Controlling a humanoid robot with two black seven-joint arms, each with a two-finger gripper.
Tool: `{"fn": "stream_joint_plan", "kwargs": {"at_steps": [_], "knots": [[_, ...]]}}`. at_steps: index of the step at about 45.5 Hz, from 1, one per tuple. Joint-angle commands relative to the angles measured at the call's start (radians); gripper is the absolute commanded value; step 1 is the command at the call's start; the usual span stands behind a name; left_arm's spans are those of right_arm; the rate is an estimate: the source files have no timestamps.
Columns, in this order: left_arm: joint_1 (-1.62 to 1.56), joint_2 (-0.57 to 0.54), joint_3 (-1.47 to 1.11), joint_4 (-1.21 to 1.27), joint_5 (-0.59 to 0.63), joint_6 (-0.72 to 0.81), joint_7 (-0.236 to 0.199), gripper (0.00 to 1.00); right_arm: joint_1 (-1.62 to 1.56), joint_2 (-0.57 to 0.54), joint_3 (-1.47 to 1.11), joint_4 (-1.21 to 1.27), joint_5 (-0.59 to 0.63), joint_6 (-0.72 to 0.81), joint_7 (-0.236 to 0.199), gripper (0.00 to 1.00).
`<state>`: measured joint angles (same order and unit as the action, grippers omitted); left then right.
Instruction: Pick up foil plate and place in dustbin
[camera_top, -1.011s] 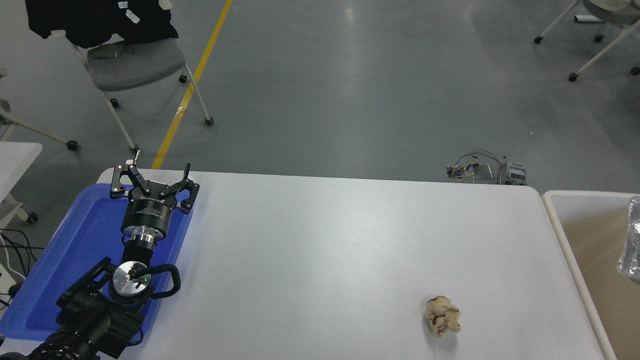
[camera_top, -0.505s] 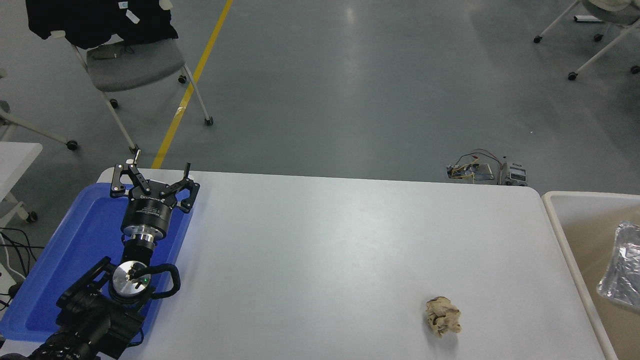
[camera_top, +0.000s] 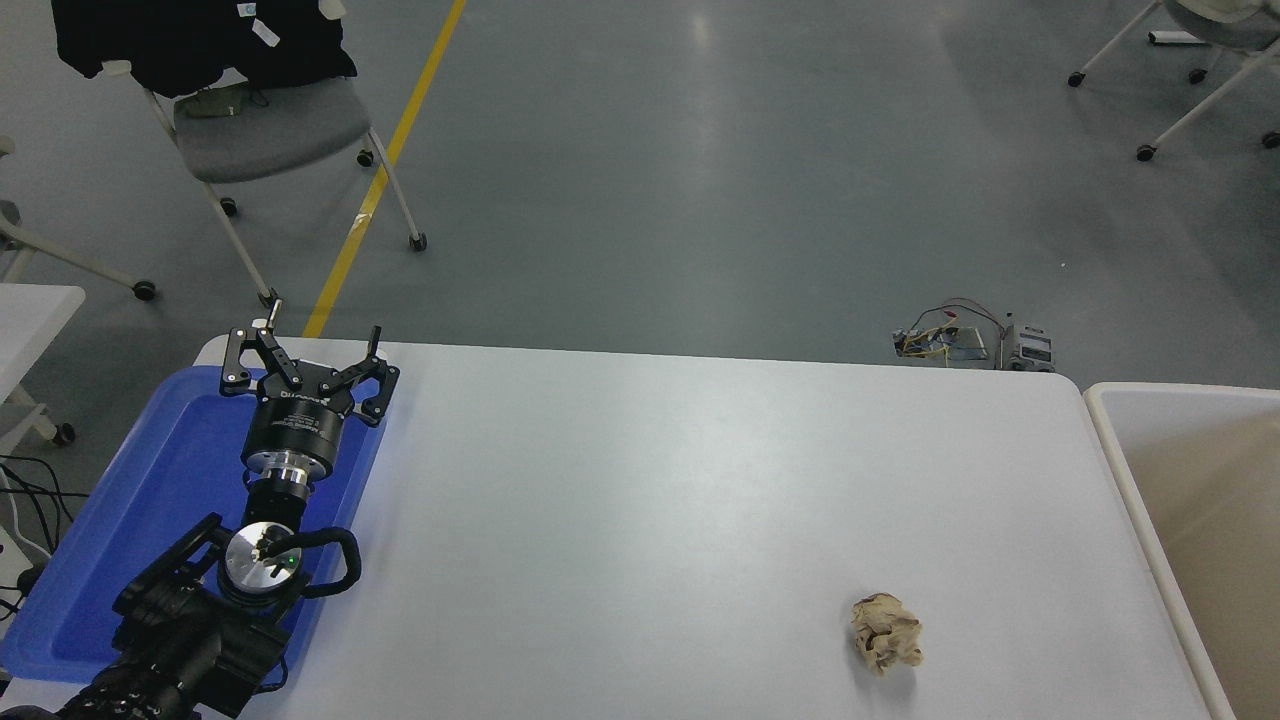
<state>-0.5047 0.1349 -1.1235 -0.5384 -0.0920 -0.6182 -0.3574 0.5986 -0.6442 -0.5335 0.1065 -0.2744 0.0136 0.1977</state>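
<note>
The dustbin (camera_top: 1120, 470) stands at the table's right edge, with a white rim and a plain beige inside, cut off by the picture's right edge. The foil plate is out of view. My left gripper (camera_top: 305, 345) is parked at the lower left over the blue tray (camera_top: 110, 540), its fingers spread open and holding nothing. My right arm and gripper are out of view.
A small crumpled beige paper ball (camera_top: 885, 632) lies on the white table (camera_top: 680, 500) near the front right. Behind the table are grey floor, a chair with dark clothing (camera_top: 240, 90) at the far left, and a small pile of wired electronics (camera_top: 965, 340).
The foil plate showed inside the dustbin at the right edge, shifted lower and left, and is now gone from view. The left arm has not moved.
</note>
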Motion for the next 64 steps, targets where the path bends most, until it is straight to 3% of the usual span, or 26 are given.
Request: {"fn": "stream_joint_plan", "kwargs": {"at_steps": [1, 22, 30, 44, 54, 64], "knots": [[0.0, 0.0, 0.001, 0.0, 0.0, 0.0, 0.002, 1.0, 0.159, -0.063, -0.046, 0.056, -0.012, 0.008, 0.002, 1.0], [0.0, -0.001, 0.001, 0.0, 0.0, 0.0, 0.0, 1.0, 0.908, -0.084, -0.457, 0.515, -0.014, 0.013, 0.0, 1.0], [0.0, 0.0, 0.001, 0.0, 0.0, 0.0, 0.0, 1.0, 1.079, -0.002, -0.539, 0.639, -0.014, 0.054, 0.0, 1.0], [0.0, 0.0, 0.001, 0.0, 0.0, 0.0, 0.0, 1.0, 1.417, 0.156, -0.686, 0.923, 0.001, 0.299, -0.003, 1.0], [0.0, 0.0, 0.001, 0.0, 0.0, 0.0, 0.0, 1.0, 1.581, 0.279, -0.714, 1.108, 0.003, 0.374, -0.004, 1.0], [0.0, 0.0, 0.001, 0.0, 0.0, 0.0, 0.0, 1.0, 1.673, 0.31, -0.727, 1.268, 0.006, 0.457, -0.006, 1.0]]}}
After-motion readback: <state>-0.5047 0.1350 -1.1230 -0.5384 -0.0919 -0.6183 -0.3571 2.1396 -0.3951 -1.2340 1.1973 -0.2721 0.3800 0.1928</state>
